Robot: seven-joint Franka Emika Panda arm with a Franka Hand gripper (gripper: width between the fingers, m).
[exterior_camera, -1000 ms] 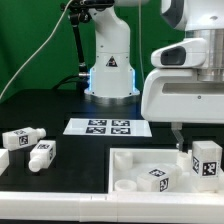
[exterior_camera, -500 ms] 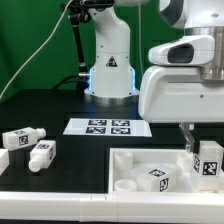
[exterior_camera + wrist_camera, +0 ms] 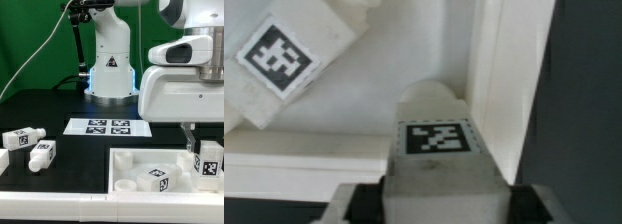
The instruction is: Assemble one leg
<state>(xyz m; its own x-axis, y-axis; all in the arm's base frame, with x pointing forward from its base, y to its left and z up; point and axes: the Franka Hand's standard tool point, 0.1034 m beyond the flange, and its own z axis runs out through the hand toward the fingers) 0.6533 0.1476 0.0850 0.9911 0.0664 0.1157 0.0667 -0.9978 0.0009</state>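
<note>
Your arm's two-finger hand (image 3: 203,150) stands at the exterior view's right edge, closed on a short, chunky white plastic leg (image 3: 209,161) whose black-and-white square tag faces the camera. You see the leg held upright over the right side of the large white square tray-like piece (image 3: 130,160), which lies on the black tabletop (image 3: 70,105); whether the leg's lower end touches the tray cannot be told from either view. In the wrist view, the same leg (image 3: 439,140) sits between the two dark fingers (image 3: 358,200), its tag turned toward the lens, with the tray's white raised wall (image 3: 509,70) close alongside.

A second white tagged leg (image 3: 157,178) lies inside the tray near a round socket (image 3: 125,185). Two further white tagged legs, one (image 3: 21,137) behind the other (image 3: 41,154), rest on the tabletop at the exterior view's left, well apart from the tray. The thin flat white marker board (image 3: 107,127) lies between them and the arm's white base (image 3: 108,60), just behind the tray.
</note>
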